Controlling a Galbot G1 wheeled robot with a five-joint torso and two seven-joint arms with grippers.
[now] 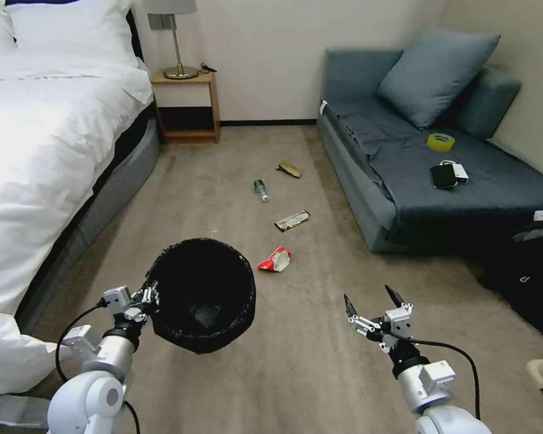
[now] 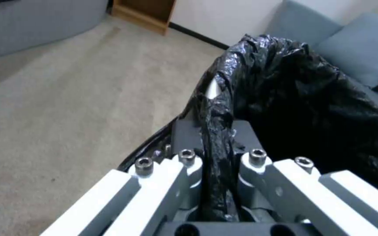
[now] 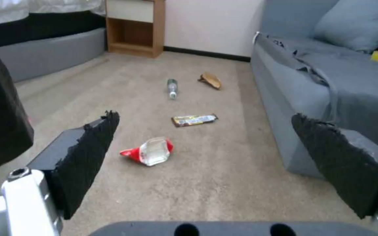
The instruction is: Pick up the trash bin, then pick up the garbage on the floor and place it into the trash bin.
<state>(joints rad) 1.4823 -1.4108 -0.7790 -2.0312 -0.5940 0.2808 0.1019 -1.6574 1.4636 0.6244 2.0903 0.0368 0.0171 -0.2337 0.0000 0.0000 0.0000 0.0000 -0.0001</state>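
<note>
- Above the carpet [image 1: 320, 374], at the robot's left front, the left gripper [image 1: 149, 298] is clamping the left rim of the trash bin [image 1: 202, 295] and holding it off the floor, mouth tilted toward the head camera.
- Seen from the left wrist, the left gripper [image 2: 215, 154] is pinching a fold of the black liner between its two closed fingers, with the trash bin [image 2: 303, 98] hanging just beyond them.
- At the robot's right front, the right gripper [image 1: 374, 306] is hovering over the carpet with its fingers spread wide apart, gripping nothing.
- Seen from the right wrist, the right gripper [image 3: 206, 157] is framing the garbage lying on the carpet [image 3: 224, 183] ahead.
- Nearest is lying the red-and-white wrapper [image 1: 276, 260] [image 3: 149, 151], just right of the bin.
- Farther along the sofa's [image 1: 404, 181] front edge is lying the gold-brown snack wrapper [image 1: 292, 220] [image 3: 194, 120].
- Beyond it, side by side, are lying the small bottle [image 1: 260, 190] [image 3: 172, 88] and the tan crumpled wrapper [image 1: 289, 169] [image 3: 210, 80].
- All four pieces are lying well apart from both grippers.
</note>
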